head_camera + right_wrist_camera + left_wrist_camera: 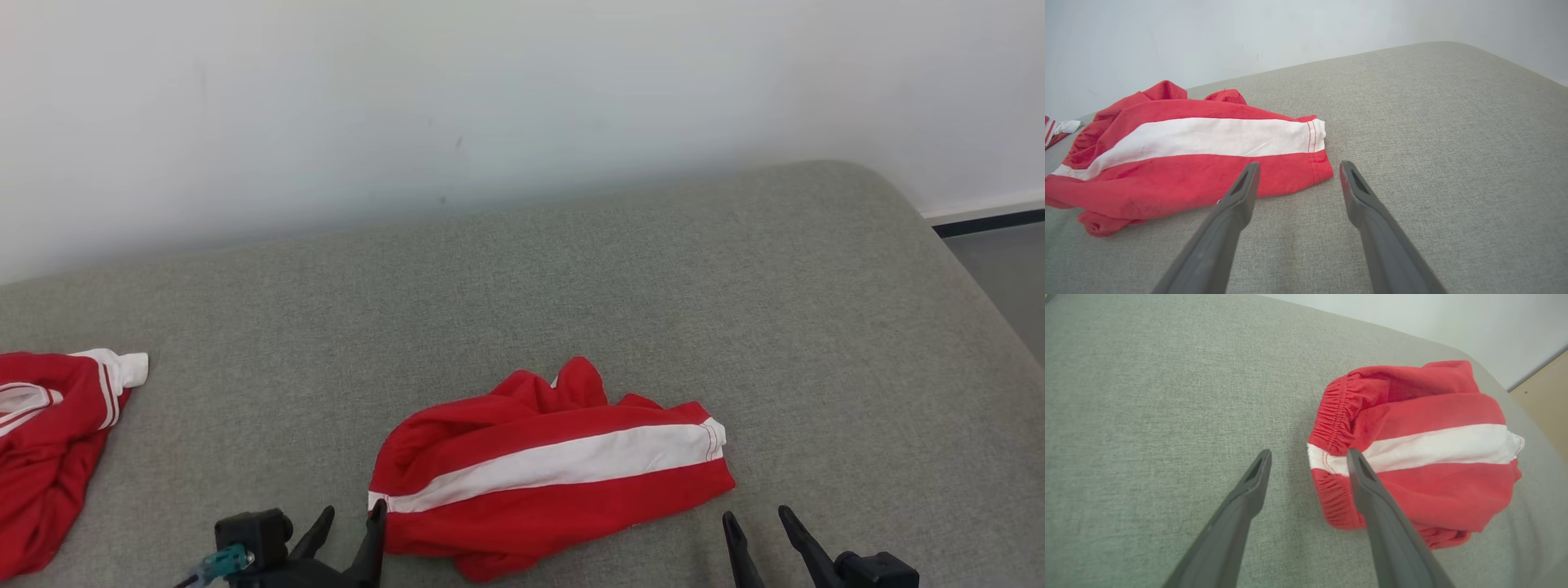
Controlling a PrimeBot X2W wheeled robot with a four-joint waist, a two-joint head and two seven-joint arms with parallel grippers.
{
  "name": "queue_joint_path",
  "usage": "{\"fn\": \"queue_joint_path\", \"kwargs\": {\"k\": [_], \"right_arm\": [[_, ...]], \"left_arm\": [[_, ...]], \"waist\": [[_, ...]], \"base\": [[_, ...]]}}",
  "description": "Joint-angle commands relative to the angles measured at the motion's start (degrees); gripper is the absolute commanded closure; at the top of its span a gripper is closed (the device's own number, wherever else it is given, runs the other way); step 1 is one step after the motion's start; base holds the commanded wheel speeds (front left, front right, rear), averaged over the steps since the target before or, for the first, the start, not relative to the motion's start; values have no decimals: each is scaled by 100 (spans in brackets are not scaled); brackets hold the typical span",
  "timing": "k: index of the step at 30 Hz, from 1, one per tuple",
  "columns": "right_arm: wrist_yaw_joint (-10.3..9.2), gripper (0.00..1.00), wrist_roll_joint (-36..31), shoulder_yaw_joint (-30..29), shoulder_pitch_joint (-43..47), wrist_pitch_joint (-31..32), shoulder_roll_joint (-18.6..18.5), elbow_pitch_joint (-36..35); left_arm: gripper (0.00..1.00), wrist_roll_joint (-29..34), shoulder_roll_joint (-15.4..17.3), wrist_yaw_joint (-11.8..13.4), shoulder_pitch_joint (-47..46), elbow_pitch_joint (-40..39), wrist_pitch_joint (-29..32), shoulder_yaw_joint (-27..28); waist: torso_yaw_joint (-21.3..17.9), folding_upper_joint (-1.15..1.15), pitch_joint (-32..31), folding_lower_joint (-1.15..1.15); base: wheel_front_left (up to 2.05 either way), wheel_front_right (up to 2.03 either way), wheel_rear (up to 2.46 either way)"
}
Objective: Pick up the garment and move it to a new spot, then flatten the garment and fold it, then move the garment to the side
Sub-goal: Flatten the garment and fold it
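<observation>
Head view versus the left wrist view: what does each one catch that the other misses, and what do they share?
Head view adds: a second red garment at the left edge of the grey cushion, and the open right gripper, right of the striped shorts. Left wrist view adds: the shorts' gathered elastic waistband, up close. Both share: the striped shorts, the open left gripper, the grey cushion and the white wall.

On cushion (653, 286): garment (555, 465) central; second garment (49, 441) far left.
</observation>
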Motion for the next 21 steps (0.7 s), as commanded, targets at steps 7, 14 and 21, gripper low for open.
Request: {"fn": "queue_joint_path", "kwargs": {"k": [7, 14, 21], "right_arm": [[-12, 0, 1, -64, 59, -10, -5, -16], [-13, 0, -45, -208, 129, 6, 7, -63], [-13, 0, -56, -389, 250, 29, -6, -94]], "left_arm": [[0, 55, -35, 18, 433, -121, -949, 267], [0, 522, -146, -104, 863, -609, -1315, 848], [0, 1392, -619, -535, 1622, -1100, -1313, 1875]], "waist": [[144, 0, -116, 0], [325, 0, -246, 0], [570, 0, -452, 0]], "base": [[0, 0, 0], [0, 0, 0], [0, 0, 0]]}}
